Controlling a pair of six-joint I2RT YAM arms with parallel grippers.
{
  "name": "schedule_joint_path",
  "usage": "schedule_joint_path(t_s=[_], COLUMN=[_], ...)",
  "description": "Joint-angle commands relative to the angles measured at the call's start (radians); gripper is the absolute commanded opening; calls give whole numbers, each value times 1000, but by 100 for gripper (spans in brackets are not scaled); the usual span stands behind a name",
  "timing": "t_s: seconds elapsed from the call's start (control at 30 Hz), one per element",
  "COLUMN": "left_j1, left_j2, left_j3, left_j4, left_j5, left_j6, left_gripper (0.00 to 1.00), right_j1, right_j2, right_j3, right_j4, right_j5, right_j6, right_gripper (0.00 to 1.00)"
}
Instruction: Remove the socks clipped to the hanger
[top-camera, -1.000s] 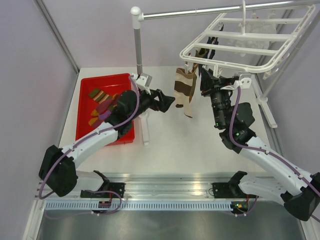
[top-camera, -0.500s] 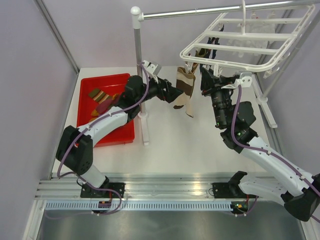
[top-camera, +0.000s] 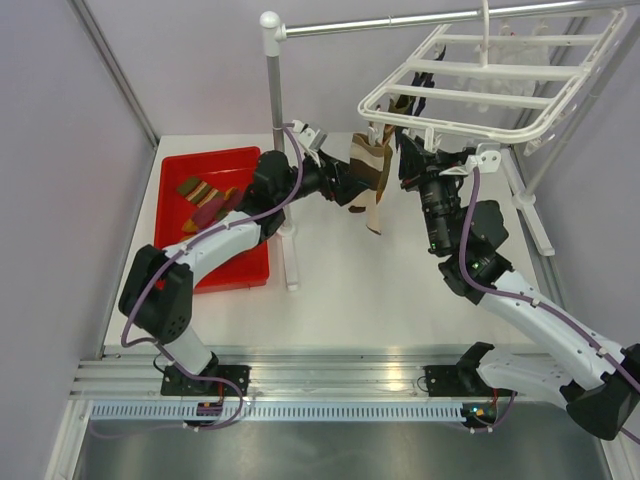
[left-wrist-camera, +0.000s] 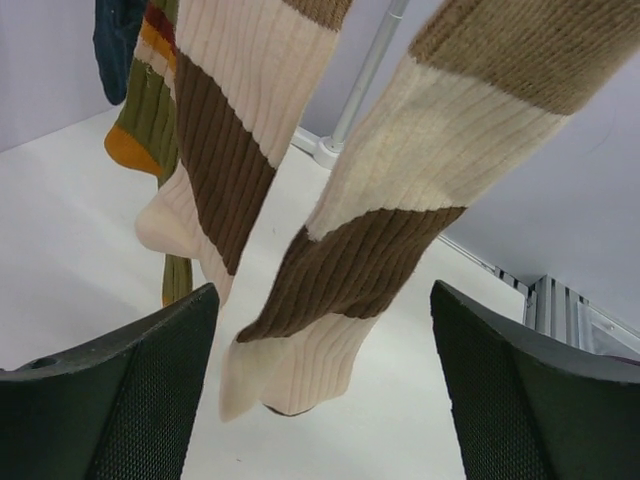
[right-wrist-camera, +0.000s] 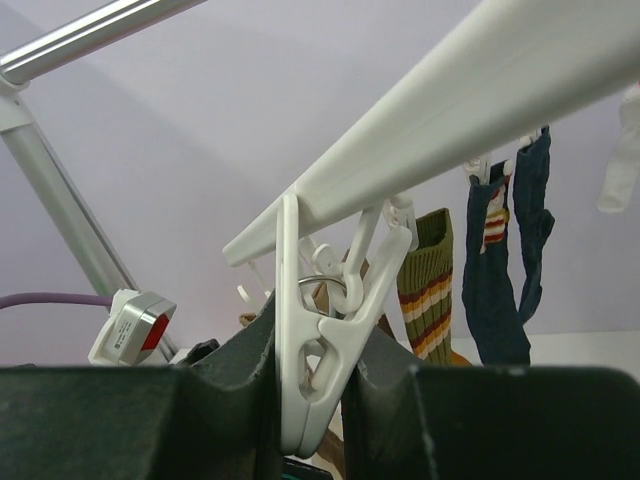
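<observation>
The white hanger (top-camera: 470, 100) hangs from a metal pole at the back right. A pair of brown-and-cream striped socks (top-camera: 372, 178) hangs from its near left corner. My left gripper (top-camera: 350, 188) is open, its jaws either side of the nearer striped sock (left-wrist-camera: 370, 260) without touching it. My right gripper (top-camera: 410, 160) is shut on a white clip (right-wrist-camera: 320, 370) under the hanger's front bar (right-wrist-camera: 450, 110). An olive striped sock (right-wrist-camera: 425, 290) and a navy sock (right-wrist-camera: 505, 270) hang behind. Empty white clips hang further back.
A red tray (top-camera: 205, 153) at the left holds purple and olive socks (top-camera: 205, 200). The metal pole stand's upright (top-camera: 278, 90) rises between the tray and the hanger, right behind my left arm. Its slanted leg (top-camera: 560, 140) stands at the right.
My left gripper has moved slightly right, closer to the brown-and-cream socks. My right gripper has stayed on the clip, shifting slightly left.
</observation>
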Motion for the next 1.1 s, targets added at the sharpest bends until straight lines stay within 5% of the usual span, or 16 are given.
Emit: schedule_joint_path(t_s=[0.0, 0.1, 0.2, 0.23, 0.37, 0.57, 0.8, 1.07], left_j1=[-13, -28, -41, -45, -65, -79, -113, -217], left_j2=[15, 18, 5, -4, -79, -208, -320, -324], left_j3=[3, -6, -23, -32, -78, -175, -180, -85], left_j4=[97, 119, 126, 128, 91, 50, -67, -225], left_j5=[24, 21, 14, 8, -78, -181, -232, -314], left_j6=[-39, -50, -58, -59, -36, 2, 65, 139], left_gripper=[88, 72, 48, 30, 3, 2, 2, 2], right_j1=[-1, -1, -1, -1, -1, -1, -1, -1], right_j2=[16, 16, 11, 10, -7, -62, -140, -243], right_j3=[36, 35, 38, 38, 28, -21, -70, -194], right_j4=[-26, -27, -30, -32, -41, -58, -131, -79], right_j5=[-10, -10, -10, -10, -6, 22, 22, -231], right_j6=[19, 19, 21, 19, 27, 51, 100, 107], right_gripper=[5, 4, 5, 5, 10, 29, 65, 78])
